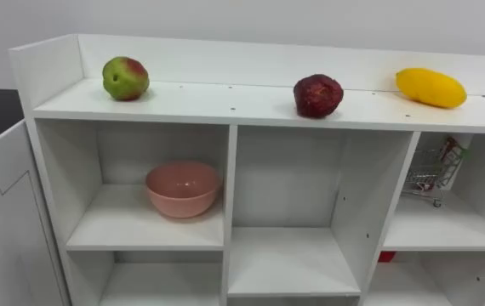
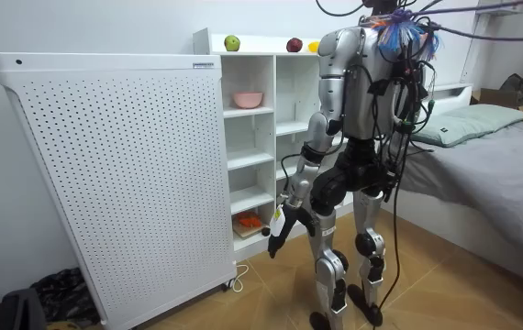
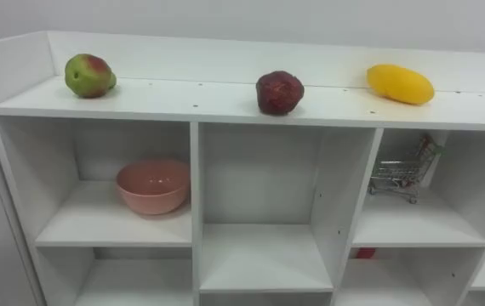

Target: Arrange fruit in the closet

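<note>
Head and room views of the white closet (image 1: 225,109). In the eye views we see, along its top board, a green-and-red apple (image 1: 125,78) near the left end, a dark red fruit (image 1: 317,95) about the middle close to the front edge, and a yellow mango (image 1: 430,87) toward the right end by the back rim, all well apart. Below, a pink bowl (image 1: 183,189) sits in the upper left compartment and a small wire shopping cart (image 1: 434,174) in the upper right one. The room view adds what the eye views leave out: a white perforated panel (image 2: 105,174) against the closet's side, an orange item (image 2: 248,221) on a low shelf, the robot standing upright before the closet, and a bed (image 2: 491,156) at the room view's right. We see the left hand (image 2: 281,227) hanging beside the thigh, its fingers loose and extended downward, holding and touching nothing.
</note>
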Available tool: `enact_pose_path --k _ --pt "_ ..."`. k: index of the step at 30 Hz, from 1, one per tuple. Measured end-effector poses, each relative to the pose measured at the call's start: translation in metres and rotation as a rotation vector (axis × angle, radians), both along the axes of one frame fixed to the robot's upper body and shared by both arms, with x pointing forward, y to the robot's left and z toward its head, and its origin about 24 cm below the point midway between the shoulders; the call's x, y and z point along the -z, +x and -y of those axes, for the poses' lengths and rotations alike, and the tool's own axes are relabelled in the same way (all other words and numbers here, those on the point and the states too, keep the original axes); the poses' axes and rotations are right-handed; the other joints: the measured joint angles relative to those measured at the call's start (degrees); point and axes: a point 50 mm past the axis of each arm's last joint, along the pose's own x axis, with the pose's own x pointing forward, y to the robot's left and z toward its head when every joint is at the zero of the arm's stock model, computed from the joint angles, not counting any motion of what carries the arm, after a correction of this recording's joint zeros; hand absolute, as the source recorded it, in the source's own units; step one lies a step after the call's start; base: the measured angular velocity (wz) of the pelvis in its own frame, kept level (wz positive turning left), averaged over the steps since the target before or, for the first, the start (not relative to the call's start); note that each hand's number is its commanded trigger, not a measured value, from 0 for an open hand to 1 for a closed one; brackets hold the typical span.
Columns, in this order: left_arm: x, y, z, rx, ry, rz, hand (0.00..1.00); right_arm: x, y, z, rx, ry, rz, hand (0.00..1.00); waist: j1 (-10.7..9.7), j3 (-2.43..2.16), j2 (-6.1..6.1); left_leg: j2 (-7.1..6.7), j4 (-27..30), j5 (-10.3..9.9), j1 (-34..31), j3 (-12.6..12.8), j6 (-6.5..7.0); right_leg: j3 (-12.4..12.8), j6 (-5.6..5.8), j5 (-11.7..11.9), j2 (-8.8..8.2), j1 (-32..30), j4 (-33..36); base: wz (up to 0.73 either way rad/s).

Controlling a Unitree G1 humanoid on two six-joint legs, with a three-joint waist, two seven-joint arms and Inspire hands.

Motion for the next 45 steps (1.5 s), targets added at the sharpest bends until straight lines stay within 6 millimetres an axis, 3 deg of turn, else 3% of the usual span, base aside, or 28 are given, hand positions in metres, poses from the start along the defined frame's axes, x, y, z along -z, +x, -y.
enact_pose_path --k 11,21,23,27,32,34,35,37,40,45 --pt "0.000 0.002 0.000 0.001 -0.001 0.007 0.00 0.000 0.000 0.001 0.019 -0.004 0.004 0.00 -0.10 -0.02 0.52 0.03 -0.07 0.00 0.04 -0.12 0.00 0.10 -0.03 0.02 0.03 -0.02 0.01 0.00" --pt "-0.001 0.009 0.000 0.011 -0.008 0.051 0.00 -0.001 -0.002 0.006 0.117 -0.013 0.020 0.00 -0.19 0.13 1.95 0.05 -0.27 0.00 0.25 0.36 0.00 1.60 -0.05 0.03 0.20 -0.15 0.14 -0.02" --pt "-0.002 0.014 0.000 0.011 -0.011 0.074 0.00 -0.002 0.003 0.007 0.127 -0.016 0.039 0.00 -0.18 0.12 1.98 0.05 -0.26 0.00 0.15 0.36 0.00 1.59 -0.04 0.03 0.18 -0.28 0.24 0.00" --pt "-0.004 0.027 -0.001 0.010 -0.026 0.152 0.00 -0.011 0.039 0.014 0.152 -0.055 0.179 0.00 -0.83 0.25 2.00 -0.02 -0.12 0.00 0.09 0.52 0.00 1.58 -0.05 0.03 0.11 -0.34 0.35 0.00" --pt "-0.006 0.043 0.001 0.018 -0.044 0.224 0.00 -0.048 0.108 0.018 0.087 -0.142 0.507 0.00 -1.38 0.18 2.23 -0.02 -0.11 0.01 -0.14 1.02 0.00 1.64 -0.05 0.03 0.14 -0.78 0.39 -0.02" --pt "-0.007 0.049 0.002 0.003 -0.056 0.248 0.00 -0.082 0.144 0.014 0.049 -0.196 0.725 0.00 -1.24 0.18 2.64 0.06 -0.05 0.02 -0.62 1.61 0.00 2.13 -0.12 0.08 0.21 -1.52 0.64 -0.12" --pt "-0.007 0.050 0.002 0.004 -0.058 0.253 0.00 -0.092 0.152 0.012 0.039 -0.207 0.776 0.00 -1.23 0.14 2.67 0.06 -0.02 0.02 -0.74 1.75 0.00 2.33 -0.12 0.08 0.21 -1.89 0.86 -0.13" --pt "-0.008 0.054 0.002 0.005 -0.064 0.279 0.00 -0.130 0.175 0.005 -0.026 -0.263 0.970 0.00 -1.11 0.12 2.77 0.05 0.08 0.04 -1.12 1.76 -0.01 3.33 -0.12 0.08 0.24 -2.77 1.04 -0.13" --pt "-0.009 0.052 0.002 0.009 -0.061 0.294 0.00 -0.167 0.187 0.001 -0.061 -0.344 1.153 0.00 -1.26 -0.03 2.70 0.02 0.05 0.04 -1.30 1.74 -0.01 3.05 -0.12 0.08 0.19 -2.87 1.03 0.00" --pt "-0.009 0.050 0.002 0.009 -0.061 0.296 0.00 -0.194 0.190 -0.005 -0.091 -0.408 1.274 0.00 -0.87 -0.37 2.95 0.02 0.05 0.04 -1.09 1.81 -0.01 3.34 -0.12 0.08 0.21 -2.78 1.02 -0.03"
